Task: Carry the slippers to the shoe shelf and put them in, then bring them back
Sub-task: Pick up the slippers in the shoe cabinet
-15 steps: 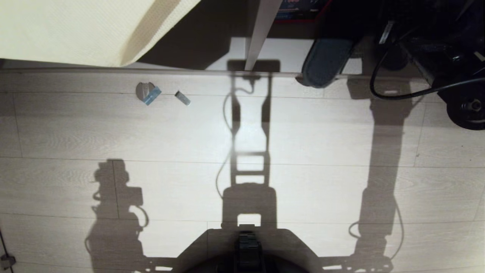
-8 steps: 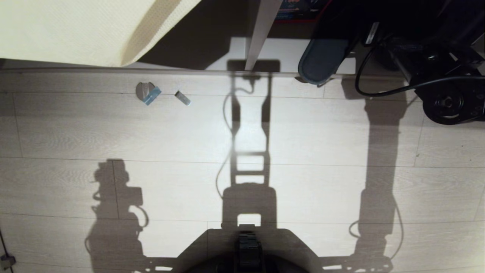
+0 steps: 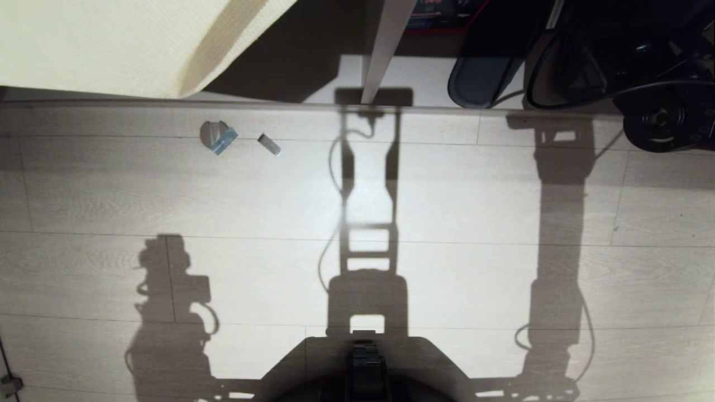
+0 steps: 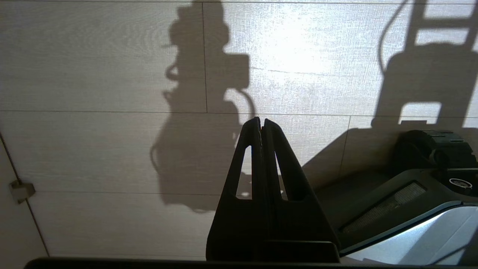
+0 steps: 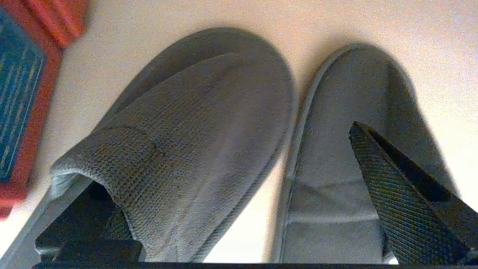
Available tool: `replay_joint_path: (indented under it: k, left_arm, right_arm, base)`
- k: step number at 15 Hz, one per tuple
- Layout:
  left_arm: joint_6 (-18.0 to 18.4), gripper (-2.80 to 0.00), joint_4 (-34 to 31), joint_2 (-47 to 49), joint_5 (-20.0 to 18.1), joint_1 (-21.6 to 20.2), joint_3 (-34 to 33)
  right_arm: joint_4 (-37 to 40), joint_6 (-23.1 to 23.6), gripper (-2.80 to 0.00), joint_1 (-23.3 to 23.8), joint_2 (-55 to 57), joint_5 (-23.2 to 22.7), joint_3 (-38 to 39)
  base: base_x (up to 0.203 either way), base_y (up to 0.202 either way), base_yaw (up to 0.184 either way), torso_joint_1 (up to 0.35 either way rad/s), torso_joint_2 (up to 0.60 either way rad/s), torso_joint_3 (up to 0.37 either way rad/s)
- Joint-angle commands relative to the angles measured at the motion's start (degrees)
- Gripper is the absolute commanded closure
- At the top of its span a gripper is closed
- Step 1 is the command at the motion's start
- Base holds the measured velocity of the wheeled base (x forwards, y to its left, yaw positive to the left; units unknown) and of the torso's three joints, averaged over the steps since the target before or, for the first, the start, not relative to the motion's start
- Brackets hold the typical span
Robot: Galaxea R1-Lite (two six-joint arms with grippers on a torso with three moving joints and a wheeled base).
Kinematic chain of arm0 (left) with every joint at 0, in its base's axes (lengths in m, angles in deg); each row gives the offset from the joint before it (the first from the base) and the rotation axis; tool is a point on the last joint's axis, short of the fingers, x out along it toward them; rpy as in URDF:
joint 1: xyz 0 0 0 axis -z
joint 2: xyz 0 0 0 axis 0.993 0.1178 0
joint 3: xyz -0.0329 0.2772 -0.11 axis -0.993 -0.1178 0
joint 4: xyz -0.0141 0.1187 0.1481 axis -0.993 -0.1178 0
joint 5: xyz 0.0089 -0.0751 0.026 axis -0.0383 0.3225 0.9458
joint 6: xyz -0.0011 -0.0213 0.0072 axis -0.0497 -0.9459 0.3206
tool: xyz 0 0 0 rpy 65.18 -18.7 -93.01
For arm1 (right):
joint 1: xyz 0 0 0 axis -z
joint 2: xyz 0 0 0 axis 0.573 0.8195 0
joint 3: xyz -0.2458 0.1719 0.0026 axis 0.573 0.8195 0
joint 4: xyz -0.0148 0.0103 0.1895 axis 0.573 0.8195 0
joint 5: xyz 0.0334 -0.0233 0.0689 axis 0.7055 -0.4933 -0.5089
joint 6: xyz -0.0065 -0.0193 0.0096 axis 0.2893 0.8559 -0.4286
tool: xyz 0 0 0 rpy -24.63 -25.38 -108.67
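Head view: a pale wood-grain plank floor [image 3: 167, 190] crossed by the robot's own hard shadows. Along the far edge runs the shoe shelf [image 3: 385, 50], its slim vertical divider standing on a light base board. One rounded grey-blue slipper heel [image 3: 479, 84] lies on that board right of the divider. The right arm [image 3: 642, 72], black and cabled, reaches in beside it. A cream woven cloth [image 3: 111, 44] hangs at far left, and small bits of blue-and-grey litter [image 3: 219, 137] lie on the floor.

Left wrist view: the left gripper [image 4: 261, 121] hangs over bare floor, its two black slotted fingers pressed together, holding nothing. The robot's base [image 4: 410, 209] shows alongside.

Right wrist view: only here do both slippers [image 5: 209, 142] show, side by side on the pale shelf board, coarse knitted uppers and flat soles. The right gripper's [image 5: 239, 209] jaws stand wide; one textured finger [image 5: 388, 186] lies over one slipper, and the other slipper covers the opposite finger. They do not grip. A red-and-blue object [image 5: 22, 93] lies near the slippers.
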Motion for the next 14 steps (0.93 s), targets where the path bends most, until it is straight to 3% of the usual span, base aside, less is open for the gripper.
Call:
replay_joint_path:
  k: [1,14]
  left_arm:
    - [0.0,0.0,0.0,0.0,0.0,0.0,0.0]
    - [-0.1,0.0,0.1,0.0,0.0,0.0,0.0]
  right_arm:
    - [0.6,0.3,-2.8,0.0,0.3,0.1,-2.0]
    - [4.0,2.1,-2.8,3.7,1.4,-0.4,-7.7]
  base:
    - [0.0,0.0,0.0,0.0,0.0,0.0]
    - [0.0,0.0,0.0,0.0,0.0,0.0]
